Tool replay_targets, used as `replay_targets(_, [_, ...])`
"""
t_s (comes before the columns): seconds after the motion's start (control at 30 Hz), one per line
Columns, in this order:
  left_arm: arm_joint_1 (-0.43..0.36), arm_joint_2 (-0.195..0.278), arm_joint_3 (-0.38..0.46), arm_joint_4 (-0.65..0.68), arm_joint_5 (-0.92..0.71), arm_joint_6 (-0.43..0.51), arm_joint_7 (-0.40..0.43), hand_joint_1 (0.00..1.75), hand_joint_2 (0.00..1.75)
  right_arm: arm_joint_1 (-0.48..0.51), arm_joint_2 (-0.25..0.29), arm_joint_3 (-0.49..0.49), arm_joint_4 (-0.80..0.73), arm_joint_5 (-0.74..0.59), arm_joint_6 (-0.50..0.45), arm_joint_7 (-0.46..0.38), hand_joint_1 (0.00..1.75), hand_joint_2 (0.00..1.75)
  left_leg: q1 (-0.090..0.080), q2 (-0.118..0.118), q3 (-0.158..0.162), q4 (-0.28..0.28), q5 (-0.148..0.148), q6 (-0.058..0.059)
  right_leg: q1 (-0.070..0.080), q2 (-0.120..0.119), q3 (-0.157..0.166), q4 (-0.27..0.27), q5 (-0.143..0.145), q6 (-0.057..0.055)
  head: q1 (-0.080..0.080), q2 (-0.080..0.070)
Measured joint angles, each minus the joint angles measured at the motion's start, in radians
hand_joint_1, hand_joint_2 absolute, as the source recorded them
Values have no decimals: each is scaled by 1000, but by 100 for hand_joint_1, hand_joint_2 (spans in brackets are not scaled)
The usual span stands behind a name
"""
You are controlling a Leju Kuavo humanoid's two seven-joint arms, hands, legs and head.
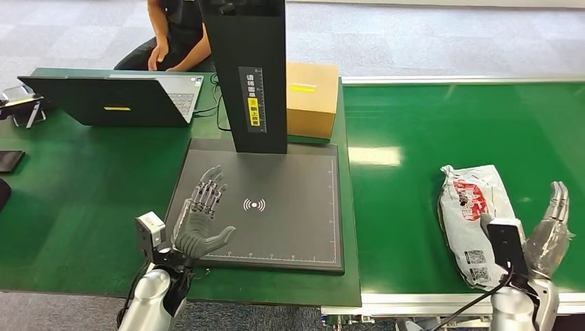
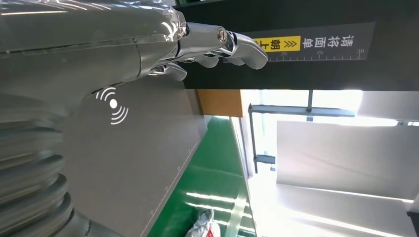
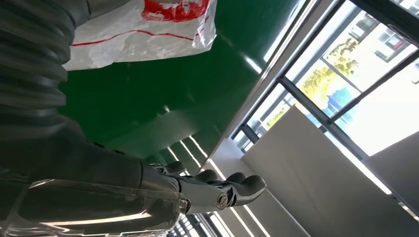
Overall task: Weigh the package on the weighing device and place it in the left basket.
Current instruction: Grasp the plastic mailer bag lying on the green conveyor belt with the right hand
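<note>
Package [image 1: 474, 222] lies near conveyor's front edge – right hand [image 1: 552, 231] just beside it, fingers spread, empty. Left hand [image 1: 202, 222] spread over scale [image 1: 290, 207] – holding nothing.

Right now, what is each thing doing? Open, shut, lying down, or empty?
Package: lying flat on the green belt, not held.
Scale plate: nothing resting on it.
Left hand: open, fingers spread above the plate.
Right hand: open, beside the package.
Laptop: lid open.
Cardboard box: closed, taped.
</note>
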Motion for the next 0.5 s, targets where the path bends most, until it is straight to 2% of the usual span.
replay_targets(0.23, [3, 0, 3, 0, 0, -1, 0, 0, 175, -12, -32, -34, 68, -31, 26, 21, 0, 175, 0, 0, 0, 0, 0, 0, 0, 0, 0, 0, 0, 0, 0, 0])
replay_targets(0.37, [3, 0, 4, 0, 0, -5, -2, 0, 175, -28, -69, -57, 167, -56, 82, 69, 0, 175, 0, 0, 0, 0, 0, 0, 0, 0, 0, 0, 0, 0, 0, 0])
replay_targets(0.5, [3, 0, 4, 0, -2, -5, -3, 0, 175, -40, -104, -75, 298, -42, 155, 152, 0, 175, 0, 0, 0, 0, 0, 0, 0, 0, 0, 0, 0, 0, 0, 0])
